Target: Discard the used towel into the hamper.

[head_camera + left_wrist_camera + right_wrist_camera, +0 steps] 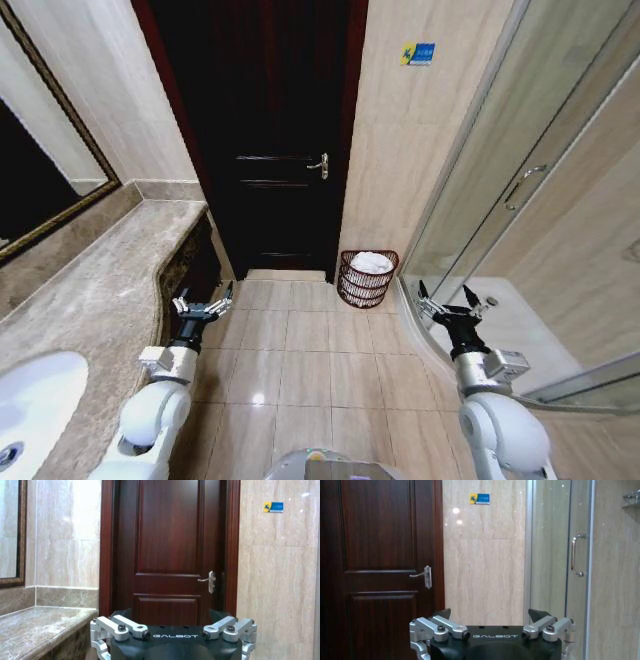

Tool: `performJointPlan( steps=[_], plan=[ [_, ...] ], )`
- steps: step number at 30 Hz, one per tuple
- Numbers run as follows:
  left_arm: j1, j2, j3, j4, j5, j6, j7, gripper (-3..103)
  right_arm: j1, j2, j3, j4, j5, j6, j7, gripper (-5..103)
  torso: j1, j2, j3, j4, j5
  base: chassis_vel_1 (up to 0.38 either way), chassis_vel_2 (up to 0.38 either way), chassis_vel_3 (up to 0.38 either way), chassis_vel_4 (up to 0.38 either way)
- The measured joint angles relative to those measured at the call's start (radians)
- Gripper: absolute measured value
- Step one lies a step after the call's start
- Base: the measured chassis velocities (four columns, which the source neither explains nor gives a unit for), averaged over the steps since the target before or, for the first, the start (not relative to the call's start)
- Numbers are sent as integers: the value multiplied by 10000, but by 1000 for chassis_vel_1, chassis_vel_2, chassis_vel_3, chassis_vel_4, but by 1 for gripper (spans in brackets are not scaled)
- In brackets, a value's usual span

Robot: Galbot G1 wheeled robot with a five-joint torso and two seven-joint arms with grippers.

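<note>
The hamper (366, 283), a small round reddish-brown wire basket, stands on the tiled floor against the wall just right of the door. A white towel (371, 262) lies bunched inside it, showing above the rim. My left gripper (205, 295) hovers low beside the counter's end, open and holding nothing, well left of the hamper. My right gripper (446, 295) is also open and holding nothing, a little right of the hamper and nearer to me. In the wrist views, the left gripper (171, 613) and the right gripper (490, 612) both spread wide, facing the door and wall.
A dark wooden door (270, 140) with a lever handle (319, 165) is shut straight ahead. A marble counter (100, 290) with a white sink (35, 405) and a mirror (40, 170) runs along the left. A glass shower enclosure (520, 190) curves along the right.
</note>
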Motion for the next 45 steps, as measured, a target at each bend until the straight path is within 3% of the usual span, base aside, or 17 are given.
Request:
performJointPlan(
  steps=[45],
  plan=[
    [10, 0, -4, 7, -22, -17, 4, 100, -20, -7, -11, -4, -24, 29, -3, 100, -1, 1, -1, 0, 0, 0, 0, 0, 0]
  ],
)
